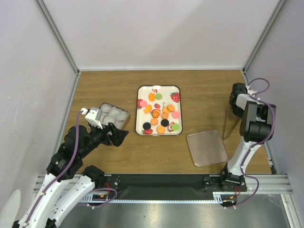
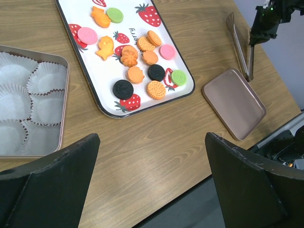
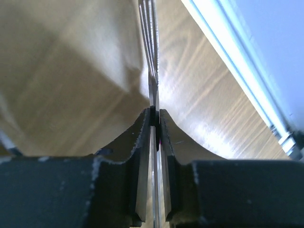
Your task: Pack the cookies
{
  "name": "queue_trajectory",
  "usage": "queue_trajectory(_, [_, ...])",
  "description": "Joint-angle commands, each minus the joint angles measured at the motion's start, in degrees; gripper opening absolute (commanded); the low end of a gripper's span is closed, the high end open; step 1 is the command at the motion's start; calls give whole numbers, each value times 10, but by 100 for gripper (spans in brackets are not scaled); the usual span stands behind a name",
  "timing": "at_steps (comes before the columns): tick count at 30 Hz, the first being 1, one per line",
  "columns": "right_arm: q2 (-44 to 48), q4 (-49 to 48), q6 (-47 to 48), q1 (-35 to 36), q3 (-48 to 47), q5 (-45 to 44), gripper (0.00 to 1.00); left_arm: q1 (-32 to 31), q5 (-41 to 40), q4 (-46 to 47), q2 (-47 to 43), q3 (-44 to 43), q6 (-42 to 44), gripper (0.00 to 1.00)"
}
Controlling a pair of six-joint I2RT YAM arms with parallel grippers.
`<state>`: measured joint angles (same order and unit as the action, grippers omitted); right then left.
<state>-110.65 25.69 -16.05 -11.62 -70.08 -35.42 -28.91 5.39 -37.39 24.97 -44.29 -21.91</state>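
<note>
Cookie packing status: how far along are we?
Done: the lid is off the tin, and its paper cups are empty. In hand: the right pincer is closed on the tongs; the left pincer is open and holds nothing. Left: all cookies lie on the strawberry tray; none packed.

Table [image 1: 204,95]: brown wood
Tray [image 1: 166,90]: white, strawberry print, mid-table
Tin [image 1: 127,117]: left of tray, lined with white paper cups [image 2: 47,78]
Lid [image 1: 207,148]: square, pinkish metal, flat, right of tray
Tongs [image 2: 237,42]: metal, joined end near lid's far corner
</note>
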Motion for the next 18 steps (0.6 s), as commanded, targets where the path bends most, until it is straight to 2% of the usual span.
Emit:
queue_trajectory(1, [-18,-4,31,13,-50,-47,6,-4,13,23,-5,2,13,100])
queue_trajectory(4, [-27,-9,50,18,-71,-66,1,-4,16,24,-3,2,14,100])
queue_trajectory(11, [-23,-14,27,6,-85,-63,0,-4,13,22,6,1,13,100])
queue_trajectory(16, [-12,35,-26,-2,-147,-51,0,-4,5,21,10,0,13,100])
queue_trajectory(18, [5,57,-40,0,-167,-21,0,-4,-1,17,10,-1,10,100])
